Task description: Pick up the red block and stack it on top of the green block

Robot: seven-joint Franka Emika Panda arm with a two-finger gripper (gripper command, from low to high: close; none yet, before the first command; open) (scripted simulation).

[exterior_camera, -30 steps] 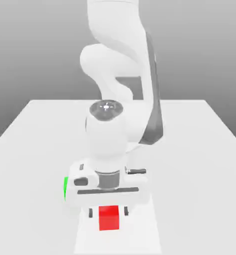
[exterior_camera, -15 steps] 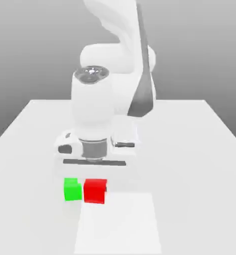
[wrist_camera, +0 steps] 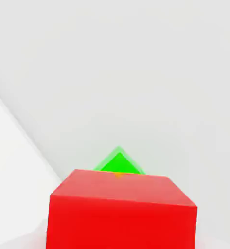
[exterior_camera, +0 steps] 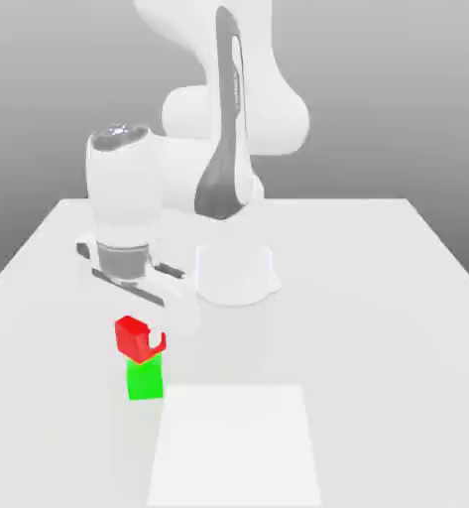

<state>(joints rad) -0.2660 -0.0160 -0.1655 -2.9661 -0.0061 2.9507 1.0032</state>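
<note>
The red block [exterior_camera: 134, 336] hangs tilted under my hand, with my gripper [exterior_camera: 139, 340] shut on it; one white fingertip [exterior_camera: 160, 343] shows at its side toward the exterior view's right. Directly beneath it the green block [exterior_camera: 145, 380] rests on the white table [exterior_camera: 377, 298]. The red block's lower edge is right at the green block's top, and I cannot tell whether they touch. In the hand view the red block [wrist_camera: 121, 211] sits close in front, and a corner of the green block [wrist_camera: 119, 164] peeks out beyond it.
The arm's white base [exterior_camera: 235, 273] stands at the table's middle, to the exterior view's right of the blocks. A brighter rectangular patch [exterior_camera: 234, 446] lies on the table near the front edge. The table's left edge runs well away from the blocks.
My gripper closed on the red block near the front patch, lifted it and carried it toward the exterior view's left, from beside the green block to directly over it.
</note>
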